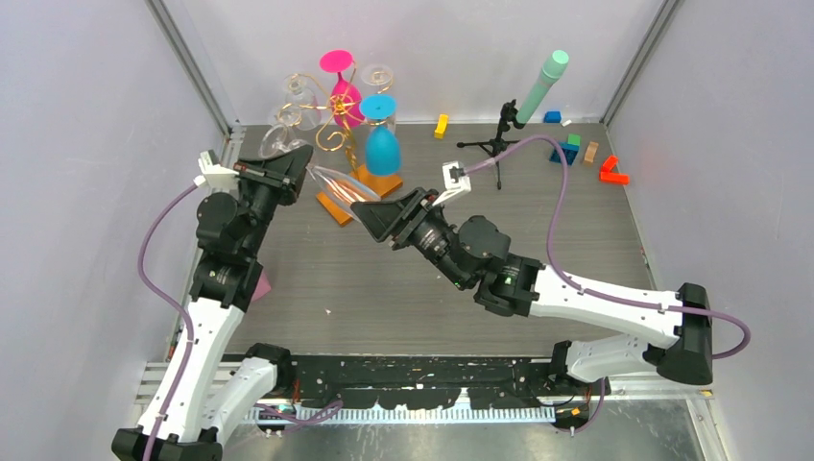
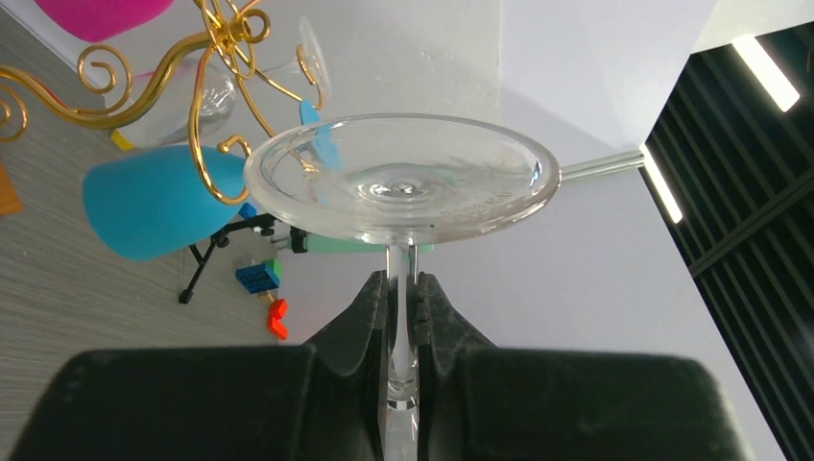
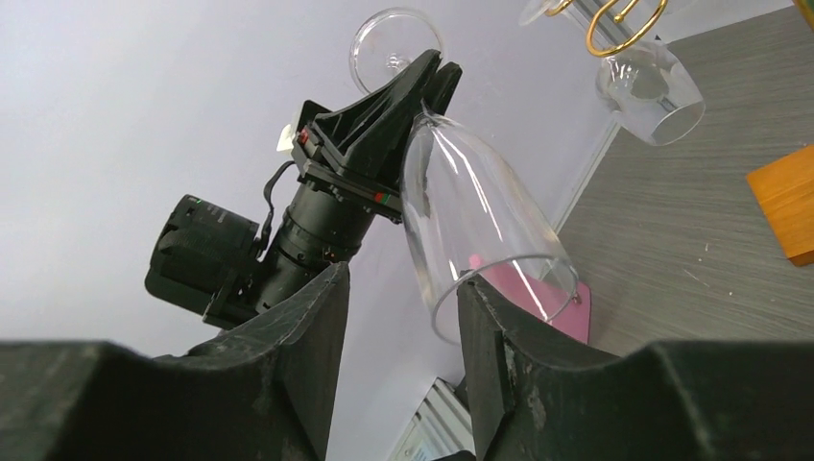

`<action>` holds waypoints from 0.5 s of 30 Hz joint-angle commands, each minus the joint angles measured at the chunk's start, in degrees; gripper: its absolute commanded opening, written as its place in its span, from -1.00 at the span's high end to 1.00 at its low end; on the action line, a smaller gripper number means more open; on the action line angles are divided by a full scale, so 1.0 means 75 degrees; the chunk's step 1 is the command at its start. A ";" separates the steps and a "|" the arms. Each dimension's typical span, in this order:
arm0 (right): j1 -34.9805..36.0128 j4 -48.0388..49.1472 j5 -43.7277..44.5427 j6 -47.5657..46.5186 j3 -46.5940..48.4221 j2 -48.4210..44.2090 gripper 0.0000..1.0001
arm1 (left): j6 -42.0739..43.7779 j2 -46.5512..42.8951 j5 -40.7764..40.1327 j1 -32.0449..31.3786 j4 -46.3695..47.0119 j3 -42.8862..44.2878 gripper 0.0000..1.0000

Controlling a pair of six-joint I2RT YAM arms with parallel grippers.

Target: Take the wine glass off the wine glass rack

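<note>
The wine glass is off the wine glass rack and up in the air between the two arms, clear of the tabletop. The left gripper has its jaws pinched tight on the thin stem, just under the round foot, which faces the back wall. The glass lies tipped over with its long axis close to level. In the top view it runs from the left gripper down and right to the right gripper, foot end high and back, open mouth forward. The right jaws stand about half open and hold nothing, with the rim of the bowl in the gap between them, up against one finger. Just behind, the rack's gold curls carry a blue glass, a pink glass and clear ones, above its orange base.
</note>
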 commanded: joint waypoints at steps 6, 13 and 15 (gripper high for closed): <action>-0.0077 0.0322 0.0138 0.0267 0.0747 0.0501 0.11 | -0.0253 -0.0434 0.0019 -0.0032 0.0552 -0.0107 1.00; -0.0180 0.0733 0.0040 0.0965 0.0557 0.0660 0.39 | -0.0472 -0.0627 -0.0032 -0.0032 0.0623 -0.0269 1.00; -0.0228 0.0782 0.0006 0.1167 0.0534 0.0703 0.40 | -0.0474 -0.0642 -0.0016 -0.0034 0.0653 -0.0287 1.00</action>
